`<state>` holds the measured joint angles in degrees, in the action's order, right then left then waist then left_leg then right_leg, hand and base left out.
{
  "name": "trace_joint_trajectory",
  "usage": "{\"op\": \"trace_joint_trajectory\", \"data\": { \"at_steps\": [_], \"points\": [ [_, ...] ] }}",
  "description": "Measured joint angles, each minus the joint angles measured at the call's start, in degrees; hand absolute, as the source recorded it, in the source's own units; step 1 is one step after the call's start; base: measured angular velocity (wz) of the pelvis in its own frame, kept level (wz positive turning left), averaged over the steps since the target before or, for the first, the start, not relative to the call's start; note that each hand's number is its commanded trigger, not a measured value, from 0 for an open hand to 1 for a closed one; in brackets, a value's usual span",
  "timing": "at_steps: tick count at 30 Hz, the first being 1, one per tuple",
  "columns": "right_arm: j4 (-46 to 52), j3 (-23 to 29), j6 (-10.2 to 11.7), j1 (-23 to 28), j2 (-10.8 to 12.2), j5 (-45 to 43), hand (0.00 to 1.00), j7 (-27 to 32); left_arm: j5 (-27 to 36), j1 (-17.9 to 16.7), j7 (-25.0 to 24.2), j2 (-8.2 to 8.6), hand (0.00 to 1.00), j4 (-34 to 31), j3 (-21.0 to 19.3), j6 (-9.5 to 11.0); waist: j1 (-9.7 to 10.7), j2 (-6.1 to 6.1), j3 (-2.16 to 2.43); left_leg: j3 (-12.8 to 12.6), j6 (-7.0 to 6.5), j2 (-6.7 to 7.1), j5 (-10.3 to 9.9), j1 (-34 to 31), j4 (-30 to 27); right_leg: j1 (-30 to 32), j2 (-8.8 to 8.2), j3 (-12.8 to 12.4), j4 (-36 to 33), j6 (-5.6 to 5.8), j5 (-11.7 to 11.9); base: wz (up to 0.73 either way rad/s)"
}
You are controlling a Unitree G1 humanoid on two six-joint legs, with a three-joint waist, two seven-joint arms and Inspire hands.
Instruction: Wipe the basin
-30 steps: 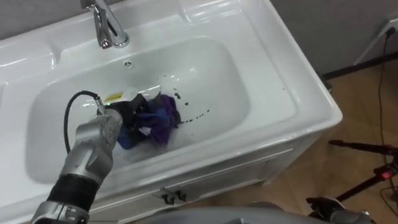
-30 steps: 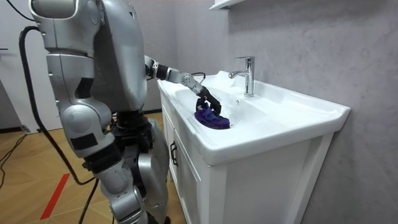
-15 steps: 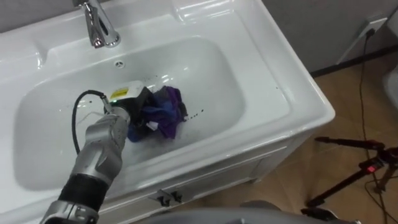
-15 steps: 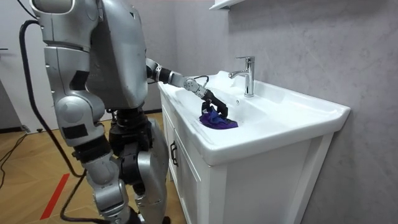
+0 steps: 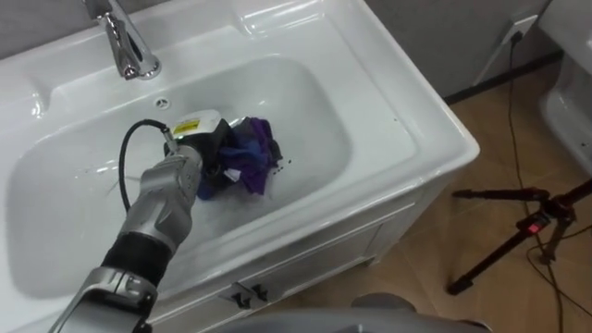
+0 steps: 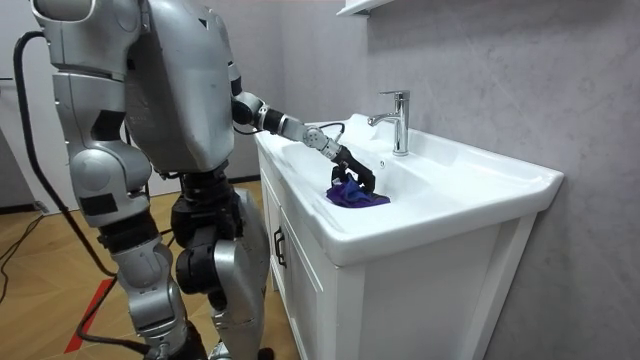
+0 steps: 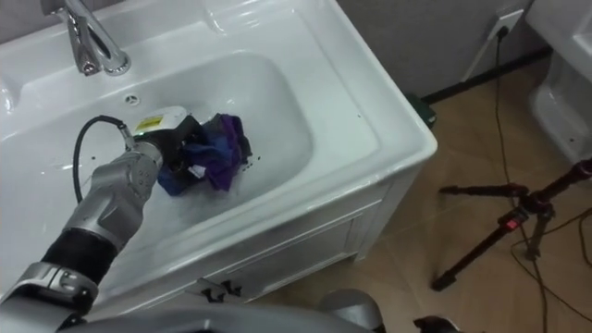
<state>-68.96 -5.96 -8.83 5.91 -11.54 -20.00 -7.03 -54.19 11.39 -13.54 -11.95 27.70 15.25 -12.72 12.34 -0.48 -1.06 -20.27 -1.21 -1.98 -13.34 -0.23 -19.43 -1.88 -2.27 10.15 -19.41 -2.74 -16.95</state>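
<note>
Pressure counts: with the left robot hand (image 5: 205,150) clamped on the cloth (image 5: 256,151) at the middle of the basin (image 5: 319,97), press it flat and sweep over the specks (image 5: 282,163) just beside it.

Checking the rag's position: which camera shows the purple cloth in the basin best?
The left eye view: it looks down on the purple cloth, bunched in the basin at the left hand. The right eye view shows the same. The room view shows a low side glimpse.
</note>
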Motion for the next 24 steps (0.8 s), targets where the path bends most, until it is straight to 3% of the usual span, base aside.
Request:
{"op": "trace_joint_trajectory", "data": {
  "at_steps": [12,24],
  "points": [
    [-0.2,-0.2,0.0,-0.4,0.1,0.2,0.0,-2.6,-0.4,0.7,0.5,0.01,1.0,0.5,0.9,-0.8,0.3,0.21,0.13,-1.1,-0.54,-0.6,-0.1,-0.3,-0.3,0.7,0.34,-0.6,-0.5,-0.18,0.2,-0.02],
    [-2.7,-0.1,0.0,-2.1,0.2,-0.4,0.0,-4.2,-2.0,1.6,2.1,0.34,1.0,0.9,3.0,-1.1,2.7,0.71,0.13,-1.1,-1.39,-0.51,-0.7,-0.2,0.5,0.8,0.26,-0.4,-0.4,-0.01,0.3,0.0]
  ]
}}
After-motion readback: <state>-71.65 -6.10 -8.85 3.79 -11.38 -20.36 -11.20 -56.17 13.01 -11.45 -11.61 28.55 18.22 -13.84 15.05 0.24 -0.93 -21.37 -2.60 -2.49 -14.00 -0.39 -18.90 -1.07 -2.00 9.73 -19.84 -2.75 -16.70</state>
